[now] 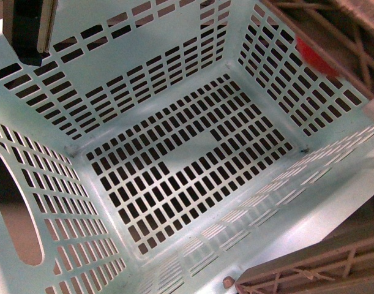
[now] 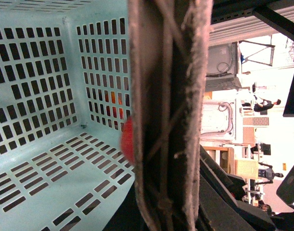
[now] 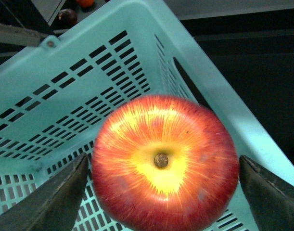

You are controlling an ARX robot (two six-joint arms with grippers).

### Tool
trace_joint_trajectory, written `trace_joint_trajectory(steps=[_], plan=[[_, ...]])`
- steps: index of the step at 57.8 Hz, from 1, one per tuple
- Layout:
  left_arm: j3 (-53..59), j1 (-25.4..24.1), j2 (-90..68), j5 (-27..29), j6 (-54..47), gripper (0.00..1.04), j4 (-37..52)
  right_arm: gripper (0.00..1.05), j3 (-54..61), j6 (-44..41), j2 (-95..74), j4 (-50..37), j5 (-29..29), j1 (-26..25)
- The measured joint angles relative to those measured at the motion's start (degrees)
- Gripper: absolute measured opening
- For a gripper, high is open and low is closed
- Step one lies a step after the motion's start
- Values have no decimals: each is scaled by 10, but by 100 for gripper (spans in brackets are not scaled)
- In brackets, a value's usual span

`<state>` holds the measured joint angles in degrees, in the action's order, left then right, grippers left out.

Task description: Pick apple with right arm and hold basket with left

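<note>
The pale mint basket (image 1: 193, 153) fills the front view, tilted, with its slotted floor bare. My left gripper (image 2: 168, 216) is shut on one of its grey-brown ribbed handles (image 2: 166, 106), which runs close across the left wrist view; the jaws are mostly hidden behind it. My right gripper (image 3: 162, 161) is shut on the apple (image 3: 185, 139), red with a yellow patch round the stem dimple, and holds it over the basket's wall (image 3: 89, 96) near a corner. A red edge of the apple shows beside the handle (image 2: 127, 139) and in front of the far right wall (image 1: 312, 55).
A small dark purple fruit (image 3: 67, 17) and an orange fruit (image 3: 85, 2) lie beyond the basket. Orange colour shows through the wall slots (image 2: 115, 103). A dark arm part (image 1: 30, 30) hangs at the basket's far left. The other handle (image 1: 309, 269) lies at the near right.
</note>
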<state>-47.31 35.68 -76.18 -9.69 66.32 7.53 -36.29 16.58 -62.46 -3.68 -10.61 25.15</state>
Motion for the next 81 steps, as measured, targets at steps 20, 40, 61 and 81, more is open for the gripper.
trace_joint_trajectory(steps=[20,40,61,81], plan=[[-1,0,0,-3,1,8,0,96,68,-9,179,64,-36,-183],[-1,0,0,4,-1,8,0,41,231,-151,259,-191,104,-249],[-1,0,0,3,-1,8,0,2,298,-163,339,-180,105,-250],[-1,0,0,0,0,8,0,2,332,-163,414,-140,105,-250]])
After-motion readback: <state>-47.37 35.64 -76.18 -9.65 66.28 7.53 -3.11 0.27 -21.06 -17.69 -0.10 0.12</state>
